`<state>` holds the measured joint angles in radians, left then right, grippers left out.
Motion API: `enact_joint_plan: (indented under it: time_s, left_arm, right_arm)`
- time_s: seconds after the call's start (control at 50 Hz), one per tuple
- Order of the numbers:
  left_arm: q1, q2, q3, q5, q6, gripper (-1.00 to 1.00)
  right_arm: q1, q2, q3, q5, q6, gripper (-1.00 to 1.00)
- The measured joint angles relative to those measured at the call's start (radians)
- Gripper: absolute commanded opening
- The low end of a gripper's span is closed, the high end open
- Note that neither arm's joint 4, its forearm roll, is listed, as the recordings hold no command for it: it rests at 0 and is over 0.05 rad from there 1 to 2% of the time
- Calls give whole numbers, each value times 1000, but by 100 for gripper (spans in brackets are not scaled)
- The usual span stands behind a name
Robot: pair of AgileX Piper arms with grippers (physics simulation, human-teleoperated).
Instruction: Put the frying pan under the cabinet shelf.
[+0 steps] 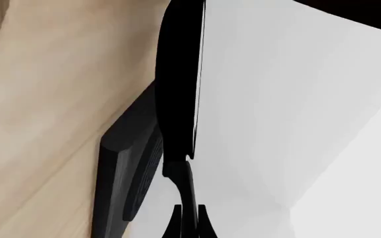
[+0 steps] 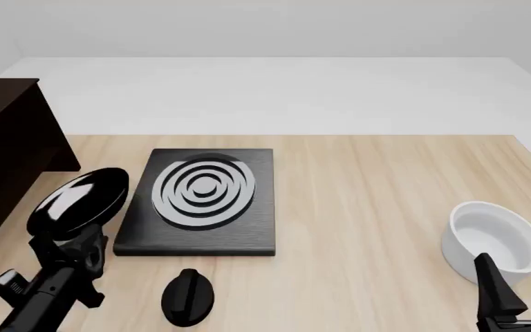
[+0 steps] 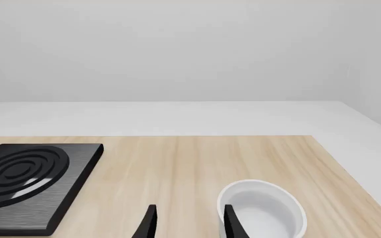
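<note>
The frying pan (image 2: 79,200) is lifted off the table and tipped on edge, its glossy black inside facing the front camera. It hangs between the stove plate and the cabinet shelf (image 2: 7,149), the dark brown block at the far left. My left gripper (image 2: 77,250) is shut on the pan's handle just below the bowl of the pan. The left wrist view shows the pan (image 1: 177,74) edge-on, with the handle (image 1: 187,193) running down between the fingers (image 1: 175,224). My right gripper (image 2: 519,280) stands open at the front right beside the white bowl, holding nothing.
A flat black stove plate (image 2: 201,200) with grey rings lies left of centre, close beside the pan. A small black knob (image 2: 187,297) sits in front of it. The white bowl (image 2: 491,238) stands at the right, also seen as the bowl (image 3: 263,213) against the right fingers.
</note>
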<state>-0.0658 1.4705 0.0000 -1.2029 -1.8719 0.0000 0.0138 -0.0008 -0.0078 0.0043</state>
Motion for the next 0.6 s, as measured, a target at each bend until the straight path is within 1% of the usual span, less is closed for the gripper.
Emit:
enact_joint_plan:
  time_s: [0.44, 0.6]
  left_arm:
    - [136, 59, 0, 0, 10, -100]
    - [165, 97, -2, -9, 36, -100]
  right_arm:
    - [0, 0, 0, 0, 0, 100]
    - [0, 0, 0, 0, 0, 100]
